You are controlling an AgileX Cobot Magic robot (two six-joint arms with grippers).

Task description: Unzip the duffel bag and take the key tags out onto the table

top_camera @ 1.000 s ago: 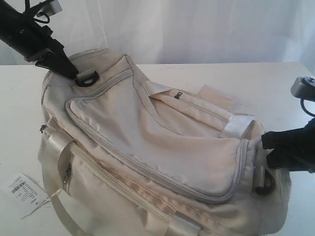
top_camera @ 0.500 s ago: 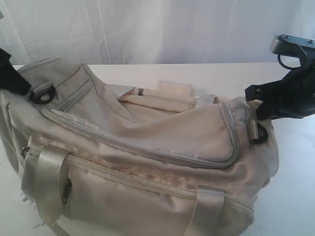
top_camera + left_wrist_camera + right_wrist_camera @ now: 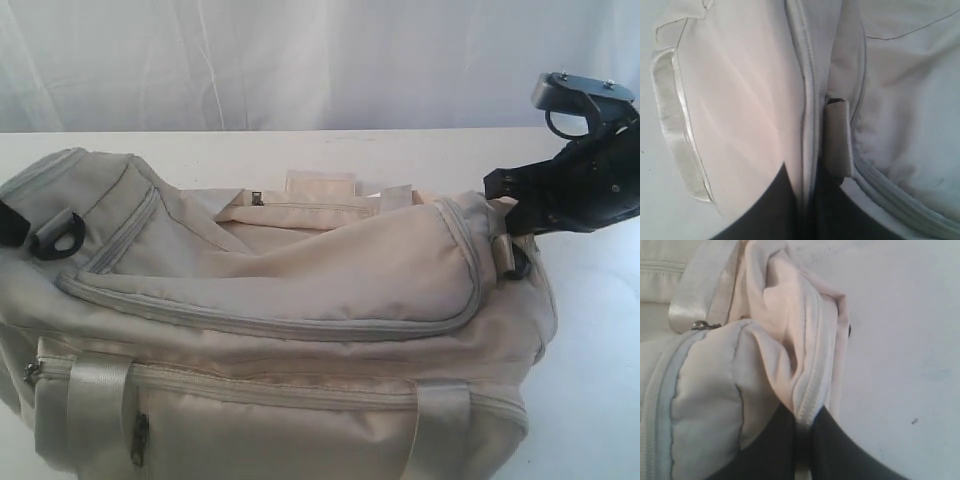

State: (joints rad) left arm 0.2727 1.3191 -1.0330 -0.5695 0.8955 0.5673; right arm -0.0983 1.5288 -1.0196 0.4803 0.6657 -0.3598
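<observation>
The cream-beige duffel bag (image 3: pixel 300 290) lies lengthwise across the white table (image 3: pixel 600 360), and its grey main zipper (image 3: pixel 270 325) is closed. My left gripper (image 3: pixel 10 222) holds the bag's left end beside a black D-ring (image 3: pixel 62 238). In its wrist view, the left gripper (image 3: pixel 807 200) is shut on a zippered seam fold of the duffel bag (image 3: pixel 740 100). My right gripper (image 3: pixel 508 212) is raised at the right end. In its wrist view, the right gripper (image 3: pixel 802 437) is shut on a zipper-edged fold of the duffel bag (image 3: pixel 715 390). The key tags are hidden.
A white curtain (image 3: pixel 300 60) hangs behind the table. Shiny webbing straps (image 3: pixel 95 410) cross the bag's near side, close to a small side-pocket zipper pull (image 3: pixel 138 440). A second D-ring (image 3: pixel 518 262) hangs under the right gripper. Bare table (image 3: pixel 900 340) shows to the right.
Both grippers, now shut on the bag's ends, have swung it so its long side faces the camera. The left end went left and down and the right end rose. The paper tag left view.
</observation>
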